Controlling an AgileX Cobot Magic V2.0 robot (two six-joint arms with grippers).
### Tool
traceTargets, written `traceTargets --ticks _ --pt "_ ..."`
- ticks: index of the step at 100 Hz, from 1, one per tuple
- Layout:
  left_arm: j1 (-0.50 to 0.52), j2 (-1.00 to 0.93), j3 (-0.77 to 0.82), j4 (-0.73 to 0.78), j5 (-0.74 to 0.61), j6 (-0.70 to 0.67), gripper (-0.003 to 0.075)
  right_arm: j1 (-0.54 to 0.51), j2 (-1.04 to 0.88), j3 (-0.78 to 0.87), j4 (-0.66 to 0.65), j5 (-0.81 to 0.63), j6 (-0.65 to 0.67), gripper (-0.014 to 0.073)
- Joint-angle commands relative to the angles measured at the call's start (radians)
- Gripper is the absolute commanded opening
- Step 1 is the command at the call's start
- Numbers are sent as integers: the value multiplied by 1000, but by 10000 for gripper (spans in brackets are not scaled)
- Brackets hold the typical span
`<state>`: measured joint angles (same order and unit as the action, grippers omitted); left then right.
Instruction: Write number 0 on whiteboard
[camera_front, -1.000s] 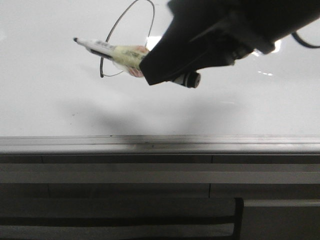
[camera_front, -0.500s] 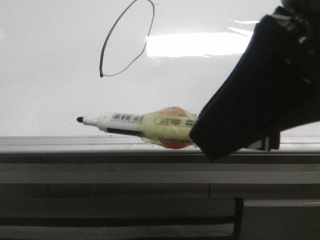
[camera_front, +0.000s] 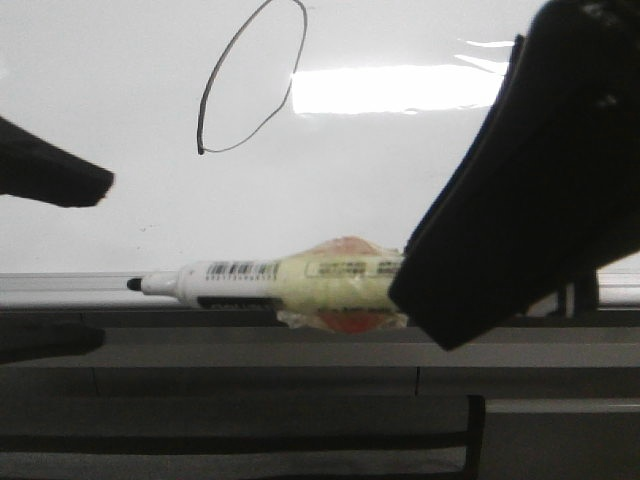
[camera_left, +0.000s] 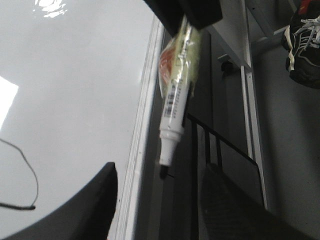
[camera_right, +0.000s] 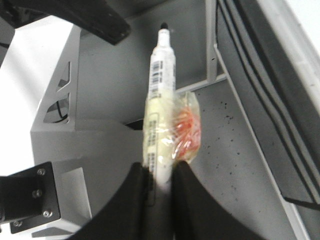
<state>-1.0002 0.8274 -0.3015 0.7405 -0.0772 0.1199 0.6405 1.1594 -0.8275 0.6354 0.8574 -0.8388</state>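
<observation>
Front view: 0 (camera_front: 252, 78) is showing as a thin black slanted oval, not quite closed, high on the whiteboard (camera_front: 120, 230). Right gripper (camera_right: 159, 175) is clenching a marker (camera_front: 290, 283) lying level along the board's grey rim; left gripper (camera_left: 157, 200) is hanging spread apart, holding nothing.

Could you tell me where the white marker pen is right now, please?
In the front view, the white marker pen lies level along the whiteboard's grey metal rim, below the drawn 0, clamped by the right gripper.
</observation>
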Motion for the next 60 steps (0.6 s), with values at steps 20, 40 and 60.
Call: traceTargets --ticks 20,40,60 --pt "-6 141 -83 75 -72 -4 356 -5 -3 -62 34 9 7 -68" --pt "-6 171 -104 118 -73 -4 356 6 -3 -72 55 9 7 -68" --pt "-6 171 -106 119 -76 -4 356 12 -3 -72 63 9 7 -68"
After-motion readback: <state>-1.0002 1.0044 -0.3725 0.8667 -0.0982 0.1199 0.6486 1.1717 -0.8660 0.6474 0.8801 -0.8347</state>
